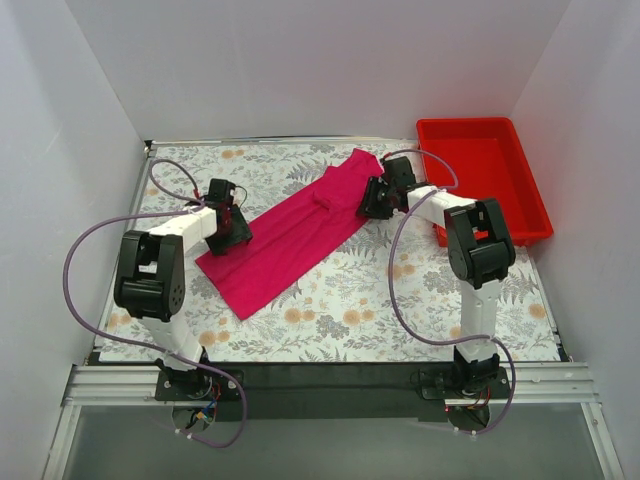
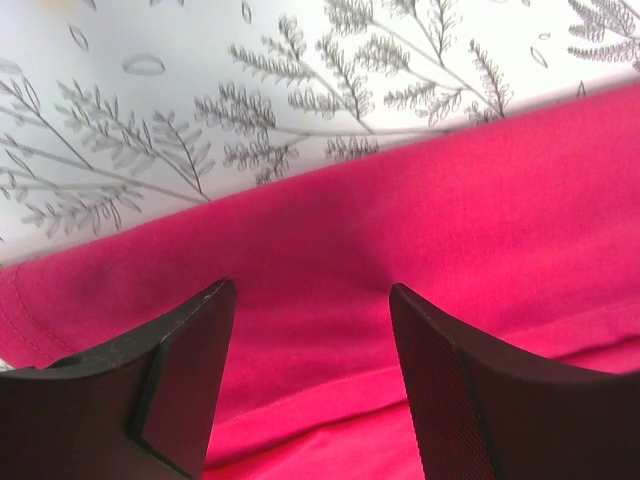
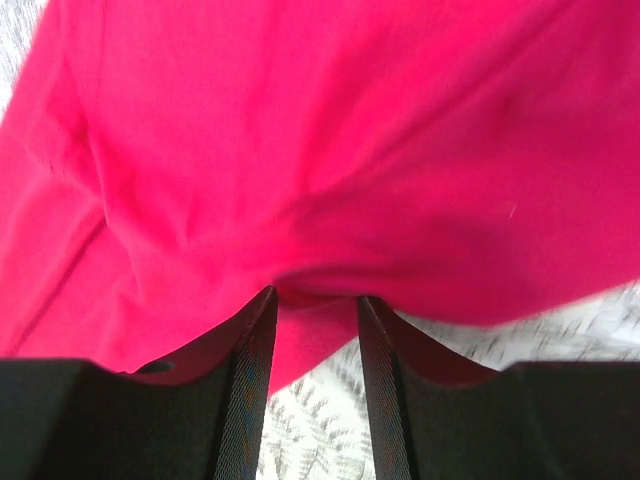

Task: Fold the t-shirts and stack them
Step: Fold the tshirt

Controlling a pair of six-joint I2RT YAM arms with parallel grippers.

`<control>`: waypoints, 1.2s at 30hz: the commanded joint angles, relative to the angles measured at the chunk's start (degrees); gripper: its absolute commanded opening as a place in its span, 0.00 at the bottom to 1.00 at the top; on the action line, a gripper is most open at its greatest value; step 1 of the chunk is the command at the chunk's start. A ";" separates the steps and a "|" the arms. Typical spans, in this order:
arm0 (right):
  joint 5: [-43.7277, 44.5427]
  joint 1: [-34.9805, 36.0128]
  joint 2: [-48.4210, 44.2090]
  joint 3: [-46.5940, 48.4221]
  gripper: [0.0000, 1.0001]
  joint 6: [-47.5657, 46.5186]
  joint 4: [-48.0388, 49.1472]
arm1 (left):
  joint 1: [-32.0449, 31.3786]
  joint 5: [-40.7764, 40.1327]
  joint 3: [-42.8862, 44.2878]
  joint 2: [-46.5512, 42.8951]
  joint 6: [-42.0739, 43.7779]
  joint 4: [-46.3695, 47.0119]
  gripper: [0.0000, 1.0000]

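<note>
t-shirt (image 1: pixel 295 235) strip runs lower left to upper right; left pincer (image 1: pixel 232 232) wide over lower-left end, right pincer (image 1: pixel 372 200) narrow, opening over upper-right end.

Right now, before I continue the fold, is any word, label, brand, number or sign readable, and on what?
No readable text in any view.
Plain magenta-pink soft fabric t-shirt: no print or tag showing.
Rigid bright red plastic bin: no marking visible.
Floral-patterned table cover: leaves and flowers only.
Right arm: small red mark, too small to read.
</note>
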 commanded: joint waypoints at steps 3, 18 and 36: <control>0.93 -4.32 5.16 6.51 0.40 -4.86 -0.50 | -0.45 12.81 -6.83 -1.97 -7.91 -5.07 0.57; -1.35 -7.58 2.29 12.34 0.40 -19.01 -11.32 | -9.42 13.55 -15.90 -19.46 -21.64 -9.98 0.63; 5.93 35.91 -28.14 -17.21 0.56 -18.05 -14.83 | -3.80 5.79 -22.92 -33.08 -15.75 -17.74 0.66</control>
